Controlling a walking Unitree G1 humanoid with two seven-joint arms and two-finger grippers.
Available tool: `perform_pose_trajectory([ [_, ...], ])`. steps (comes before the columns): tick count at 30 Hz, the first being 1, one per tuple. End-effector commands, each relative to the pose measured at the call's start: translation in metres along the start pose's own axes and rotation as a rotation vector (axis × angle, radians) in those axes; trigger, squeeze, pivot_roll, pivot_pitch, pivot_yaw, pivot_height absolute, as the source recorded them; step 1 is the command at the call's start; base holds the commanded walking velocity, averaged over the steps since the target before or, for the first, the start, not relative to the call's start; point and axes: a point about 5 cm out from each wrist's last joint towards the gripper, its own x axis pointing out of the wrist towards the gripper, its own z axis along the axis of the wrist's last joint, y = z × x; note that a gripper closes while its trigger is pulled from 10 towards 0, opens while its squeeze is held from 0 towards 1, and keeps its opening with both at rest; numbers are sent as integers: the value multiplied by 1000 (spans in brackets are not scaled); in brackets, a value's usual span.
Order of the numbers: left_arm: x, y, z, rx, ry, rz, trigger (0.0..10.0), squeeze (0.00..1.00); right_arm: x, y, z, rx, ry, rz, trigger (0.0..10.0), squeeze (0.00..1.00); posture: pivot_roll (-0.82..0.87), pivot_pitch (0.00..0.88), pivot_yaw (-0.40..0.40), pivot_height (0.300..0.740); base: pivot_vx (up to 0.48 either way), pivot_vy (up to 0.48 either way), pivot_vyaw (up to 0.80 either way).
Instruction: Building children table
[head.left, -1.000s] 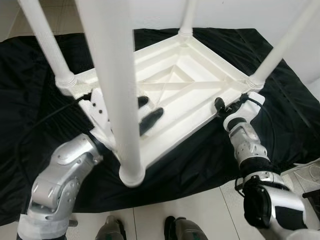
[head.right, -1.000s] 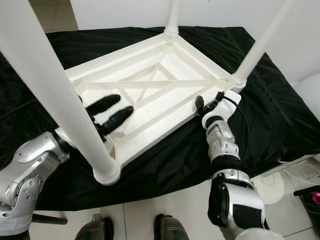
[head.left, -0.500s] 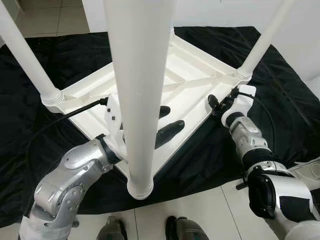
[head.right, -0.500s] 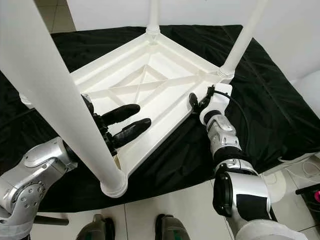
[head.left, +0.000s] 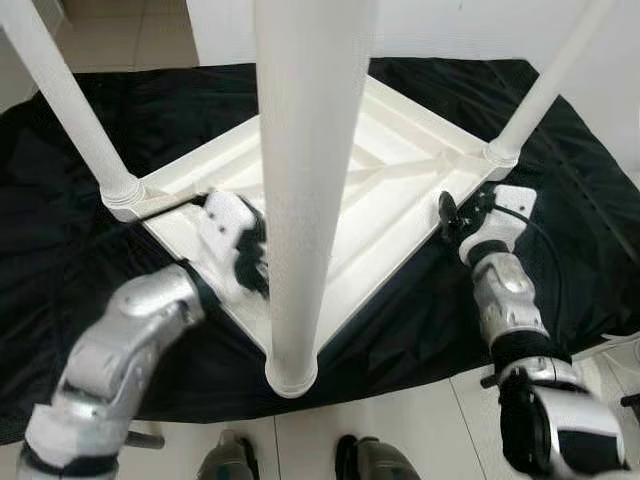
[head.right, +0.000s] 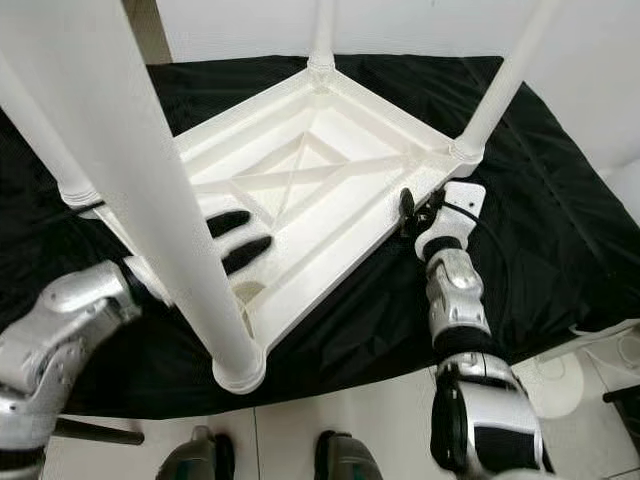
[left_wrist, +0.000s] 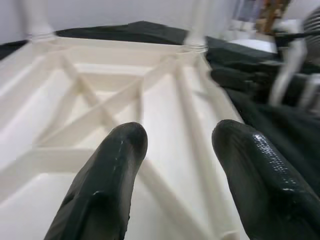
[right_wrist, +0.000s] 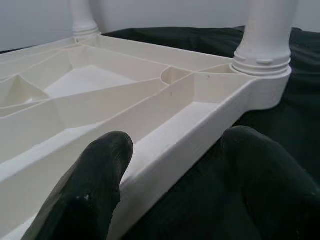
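Upturned table (head.right: 330, 170) between end effectors

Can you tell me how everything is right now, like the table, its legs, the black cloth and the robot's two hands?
table: upside down on the cloth.
legs: four, standing up in the corners.
black cloth: spread on a work table, wrinkled.
left gripper: open, over the underside.
right gripper: open, straddling the table's rim.

1 upturned table (head.right: 330, 150), 4 legs (head.right: 150, 200), 1 black cloth (head.right: 560, 200), 2 grippers.
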Motion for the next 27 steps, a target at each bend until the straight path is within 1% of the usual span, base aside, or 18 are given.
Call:
perform_pose_trajectory([
  [1, -2, 6, 1, 26, 0, -8, 10000, 0, -9, -3, -2, 7, -13, 7, 10000, 0, -6, 123, 6, 740, 0, 0, 0],
  [2, -2, 6, 1, 26, 0, -8, 10000, 0, -9, -3, -2, 7, -13, 7, 10000, 0, -6, 123, 6, 740, 0, 0, 0],
  [4, -4, 14, 2, 43, 10, -4, 10000, 0, -19, -4, -2, 2, -22, 32, 10000, 0, -8, 123, 5, 740, 0, 0, 0],
  [5, -4, 14, 2, 43, 10, -4, 10000, 0, -19, -4, -2, 2, -22, 32, 10000, 0, -8, 123, 5, 740, 0, 0, 0],
  [7, -7, 20, 2, 60, 27, -2, 10000, 0, -26, -3, -3, 1, -26, 62, 10000, 0, -13, 124, 4, 740, 0, 0, 0],
  [8, -7, 20, 2, 60, 27, -2, 10000, 0, -26, -3, -3, 1, -26, 62, 10000, 0, -13, 124, 4, 740, 0, 0, 0],
  [9, -12, 29, -1, 77, 57, -1, 10000, 635, -38, -3, -3, -10, -22, 103, 10000, 0, -21, 125, 6, 740, 0, 0, 0],
  [10, -14, 33, -3, 89, 78, 0, 10000, 710, -43, -4, -3, -18, -17, 110, 10000, 0, -22, 126, 6, 740, 0, 0, 0],
  [13, -15, 37, -5, 100, 90, -2, 10000, 710, -46, -5, -3, -25, -13, 111, 10000, 0, -22, 126, 6, 740, 0, 0, 0],
  [14, -16, 38, -7, 109, 96, -12, 10000, 651, -47, -6, -2, -21, -12, 96, 10000, 0, -23, 126, 6, 740, 0, 0, 0],
  [15, -15, 36, -6, 107, 87, -23, 10000, 106, -47, -7, -1, -15, -15, 81, 10000, 0, -31, 125, 12, 740, 0, 0, 0],
  [16, -14, 31, -2, 88, 50, -51, 10000, 0, -45, -6, 1, -8, -19, 64, 10000, 0, -33, 125, 15, 740, 0, 0, 0],
  [18, -14, 31, -2, 88, 50, -51, 10000, 0, -45, -6, 1, -8, -19, 64, 10000, 0, -33, 125, 15, 740, 0, 0, 0],
  [20, -10, 21, 5, 71, 4, -82, 10000, 0, -36, 0, 0, -8, 1, 50, 10000, 0, -33, 124, 19, 740, 0, 0, 0],
  [21, -10, 21, 5, 71, 4, -82, 10000, 0, -36, 0, 0, -8, 1, 50, 10000, 0, -33, 124, 19, 740, 0, 0, 0],
  [23, -4, 12, 12, 59, -37, -103, 10000, 0, -25, 5, -1, -28, 32, 11, 10000, 0, -31, 126, 16, 740, 0, 0, 0],
  [26, -2, 8, 15, 61, -55, -111, 10000, 0, -21, 7, -1, -27, 43, -15, 10000, 0, -25, 127, 12, 740, 0, 0, 0],
  [27, 3, 4, 19, 43, -80, -103, 10000, 0, -16, 10, -1, -31, 53, -42, 10000, 0, -12, 132, 2, 740, 0, 0, 0],
])
